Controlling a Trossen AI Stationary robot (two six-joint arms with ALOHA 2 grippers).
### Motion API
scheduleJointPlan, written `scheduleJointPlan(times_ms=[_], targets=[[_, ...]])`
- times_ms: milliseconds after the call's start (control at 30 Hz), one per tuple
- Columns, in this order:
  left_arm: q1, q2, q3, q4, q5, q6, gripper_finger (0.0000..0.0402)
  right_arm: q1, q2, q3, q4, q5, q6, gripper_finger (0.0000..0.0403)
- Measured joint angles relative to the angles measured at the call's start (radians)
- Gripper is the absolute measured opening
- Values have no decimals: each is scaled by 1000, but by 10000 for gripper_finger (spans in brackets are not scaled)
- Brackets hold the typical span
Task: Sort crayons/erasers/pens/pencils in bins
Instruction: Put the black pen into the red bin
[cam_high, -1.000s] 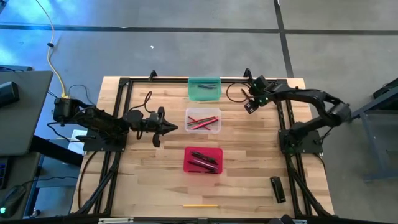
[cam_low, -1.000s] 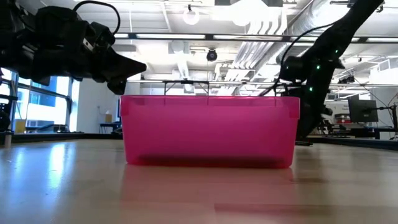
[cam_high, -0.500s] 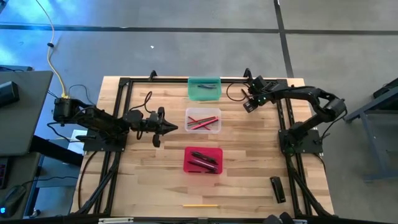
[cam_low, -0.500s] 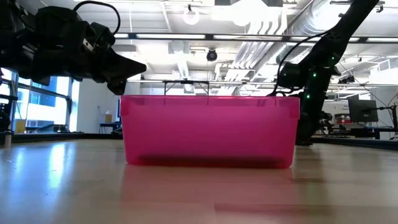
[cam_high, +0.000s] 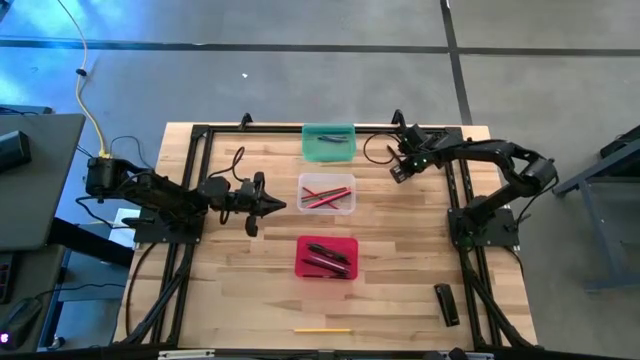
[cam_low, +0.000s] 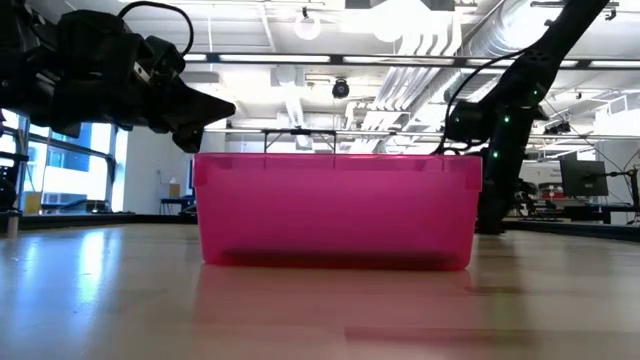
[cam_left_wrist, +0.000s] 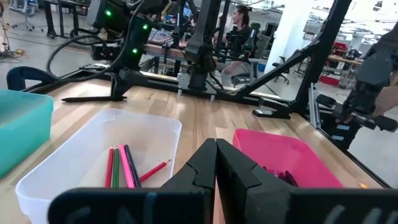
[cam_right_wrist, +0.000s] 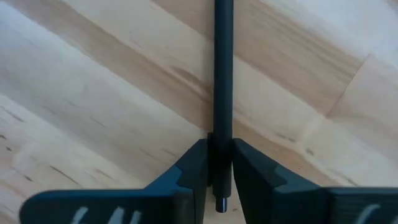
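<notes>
Three bins stand in a row down the table's middle: a teal one (cam_high: 329, 141) at the far side, a clear one (cam_high: 327, 193) holding red, pink and green pencils (cam_left_wrist: 121, 165), and a red one (cam_high: 327, 257) holding dark pens (cam_high: 330, 260). My right gripper (cam_high: 400, 172) is at the far right of the table, pointing down, part open around a slim black pen (cam_right_wrist: 222, 74). My left gripper (cam_high: 280, 206) hovers shut just left of the clear bin. A yellow pencil (cam_high: 322, 329) lies by the near edge. My right gripper has the black pen between its two fingers (cam_right_wrist: 193, 165) close to one end (cam_right_wrist: 221, 186). The fingers come from above, pointing down, and lie across the pen. The rest of the pen runs away over the wooden table; whether it is lifted I cannot tell.
A black metal frame (cam_high: 200, 140) borders the table's left, far and right sides. A flat black object (cam_high: 447, 303) lies at the near right. Bare wood lies between the bins and the right arm's base (cam_high: 482, 225).
My right arm has drawn in a little and its gripper has gone down toward the table at the far right. The left arm and the bins have kept still.
</notes>
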Motion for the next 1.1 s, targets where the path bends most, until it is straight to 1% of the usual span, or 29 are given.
scheduleJointPlan(times_ms=[233,300,367,467,533,600,700,900,967,1100], targets=[[0,0,0,0,0,0,0,30,-3,-41,30,12,45,72],[0,0,0,0,0,0,0,43,-7,-40,25,24,48,63],[0,0,0,0,0,0,0,60,-22,-37,20,25,49,45],[0,0,0,2,-1,0,0,104,-67,-26,-30,-31,68,14],[0,0,0,2,-2,0,0,138,-114,-2,-37,-31,79,7],[0,0,0,3,-2,0,0,179,-161,17,-73,-20,117,10],[0,0,0,2,-2,0,0,259,-235,46,-128,-16,171,13],[0,0,0,3,-2,0,0,489,-355,129,-234,93,311,13],[0,0,0,3,-2,0,0,579,-372,164,-254,130,358,13],[0,0,0,7,-2,-4,0,764,-367,231,-259,187,447,13]])
